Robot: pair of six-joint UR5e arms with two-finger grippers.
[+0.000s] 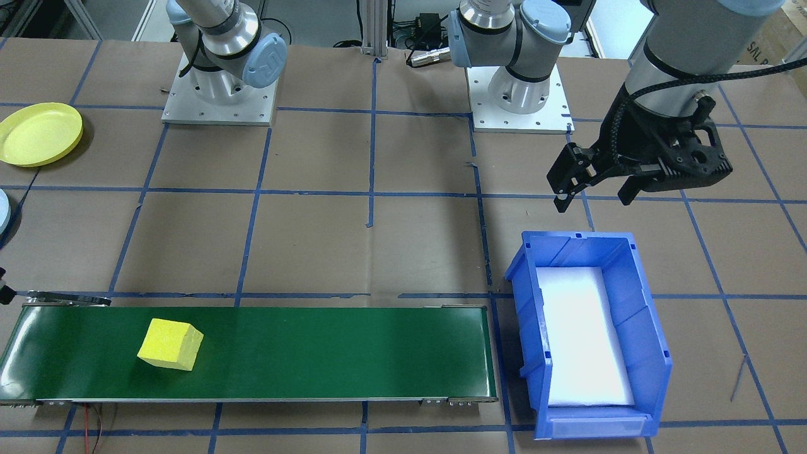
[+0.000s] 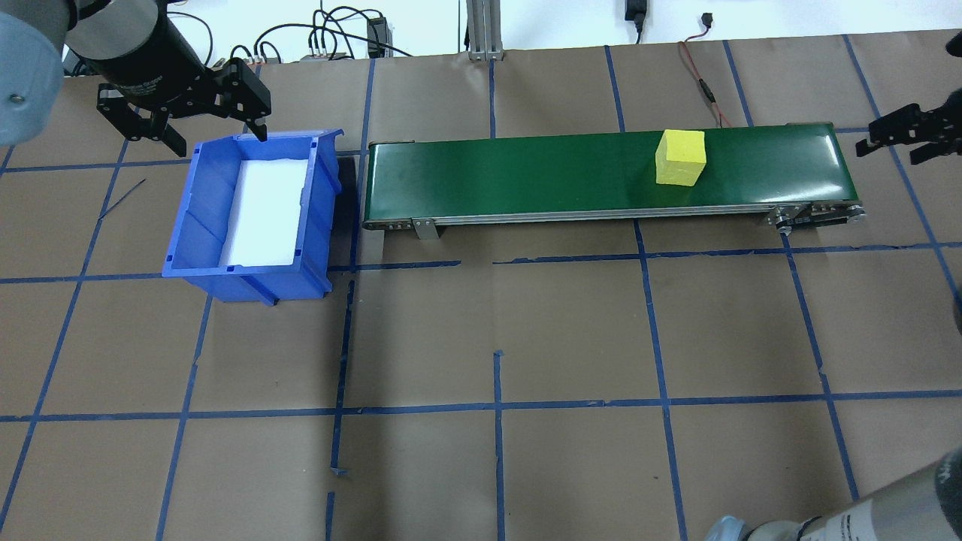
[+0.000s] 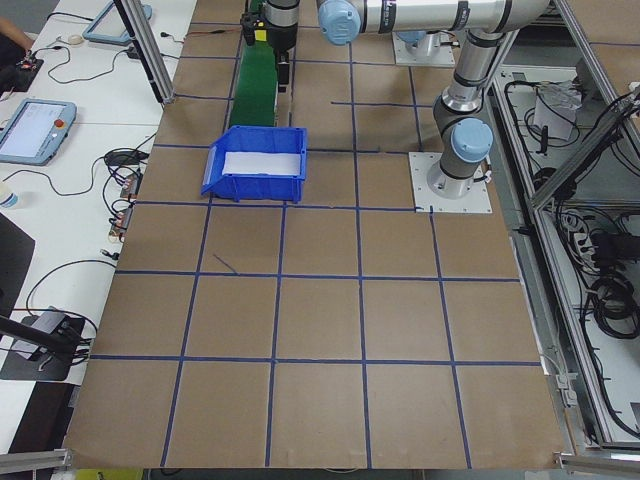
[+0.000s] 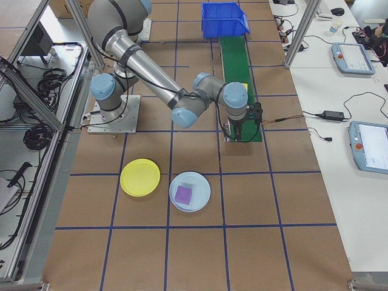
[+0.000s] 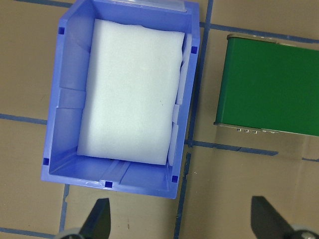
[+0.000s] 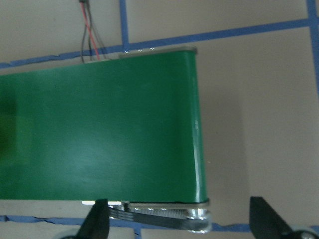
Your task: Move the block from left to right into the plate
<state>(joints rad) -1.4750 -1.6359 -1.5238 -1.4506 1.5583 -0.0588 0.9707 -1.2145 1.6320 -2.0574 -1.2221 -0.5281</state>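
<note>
Block (image 2: 681, 157) sits free on the green conveyor (image 2: 526, 176), toward the belt's right end but short of its edge, with neither arm touching it. You are at the pick-up stage: the right gripper (image 2: 898, 135) hangs just past that belt end, jaws spread and empty, and its wrist camera shows only bare belt. Your next move likely calls for closing over the block as it nears the end, then carrying it to the yellow plate (image 1: 39, 133), which lies well apart near the table's right edge. The left gripper (image 2: 184, 113) hovers beside the far rim of the blue bin (image 2: 188, 233), jaws spread, holding nothing. Open table lies between belt and plate; mind the neighbouring blue plate (image 4: 190, 191), already carrying a purple block (image 4: 183, 194).
</note>
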